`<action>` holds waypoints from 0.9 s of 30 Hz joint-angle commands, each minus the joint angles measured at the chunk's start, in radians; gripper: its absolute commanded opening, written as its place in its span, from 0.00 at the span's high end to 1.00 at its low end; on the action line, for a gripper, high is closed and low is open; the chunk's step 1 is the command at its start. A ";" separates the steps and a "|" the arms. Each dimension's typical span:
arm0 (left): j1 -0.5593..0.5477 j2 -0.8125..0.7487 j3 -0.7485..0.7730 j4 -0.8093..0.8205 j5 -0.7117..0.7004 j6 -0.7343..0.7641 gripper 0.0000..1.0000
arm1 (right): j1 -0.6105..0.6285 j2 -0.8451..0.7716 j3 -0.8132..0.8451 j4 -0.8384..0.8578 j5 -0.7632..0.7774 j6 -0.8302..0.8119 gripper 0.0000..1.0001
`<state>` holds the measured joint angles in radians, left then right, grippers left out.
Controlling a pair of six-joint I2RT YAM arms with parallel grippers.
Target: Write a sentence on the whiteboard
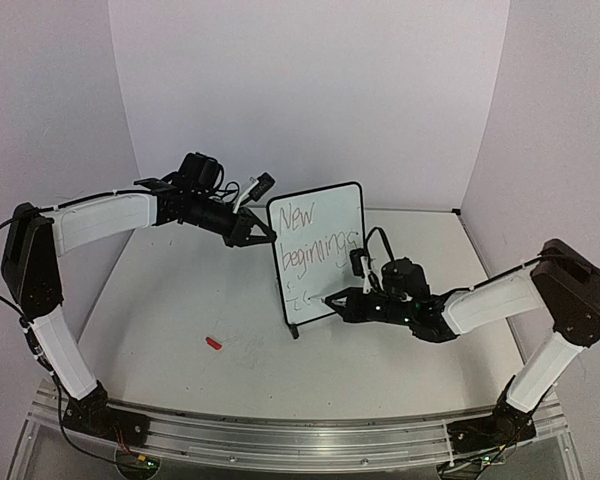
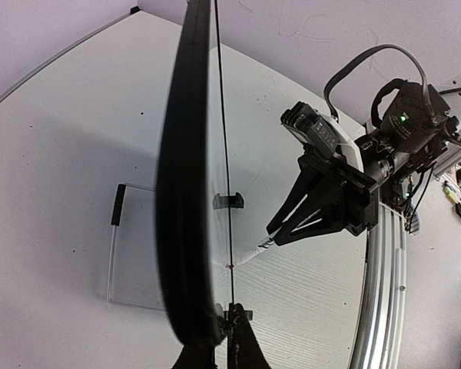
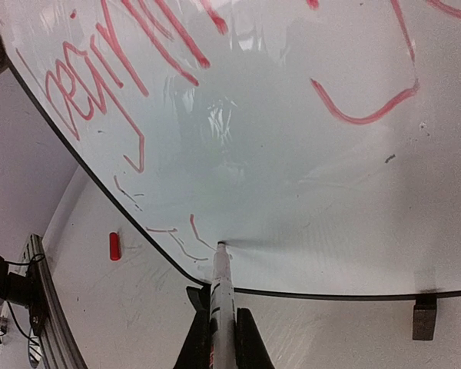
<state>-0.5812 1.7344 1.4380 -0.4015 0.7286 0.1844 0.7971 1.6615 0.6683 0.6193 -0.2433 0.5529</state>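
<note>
The whiteboard (image 1: 317, 250) stands upright mid-table on its small black feet. The sentence (image 1: 318, 232) is in red marker; it reads "New" and "beginnings", with a few strokes of a third line below. My left gripper (image 1: 252, 232) is shut on the board's left edge; in the left wrist view the board's frame (image 2: 183, 192) is edge-on between the jaws of that gripper (image 2: 221, 327). My right gripper (image 1: 346, 300) is shut on a white marker (image 3: 222, 296). The marker's tip touches the board (image 3: 307, 169) near its lower left corner, beside the fresh strokes (image 3: 186, 238).
A red marker cap (image 1: 213, 343) lies on the table left of the board; it also shows in the right wrist view (image 3: 114, 246). A thin wire stand with a black sleeve is behind the board. White walls enclose the table. A metal rail (image 1: 280, 430) runs along the near edge.
</note>
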 commanded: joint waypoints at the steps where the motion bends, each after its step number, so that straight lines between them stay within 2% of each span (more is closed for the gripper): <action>1: -0.026 0.019 -0.008 -0.119 -0.031 0.038 1.00 | -0.004 -0.014 0.063 0.008 -0.001 -0.023 1.00; 12: -0.026 0.018 -0.008 -0.119 -0.032 0.038 1.00 | -0.003 -0.001 0.070 0.008 -0.012 -0.020 1.00; 21: -0.026 0.016 -0.009 -0.119 -0.032 0.037 1.00 | -0.021 -0.143 -0.037 0.028 -0.078 -0.028 1.00; 27: -0.027 0.017 -0.008 -0.121 -0.032 0.038 1.00 | -0.063 -0.139 -0.064 0.028 -0.098 -0.016 1.00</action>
<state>-0.5831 1.7344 1.4384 -0.4011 0.7254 0.1844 0.7584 1.5211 0.6169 0.6250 -0.3168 0.5392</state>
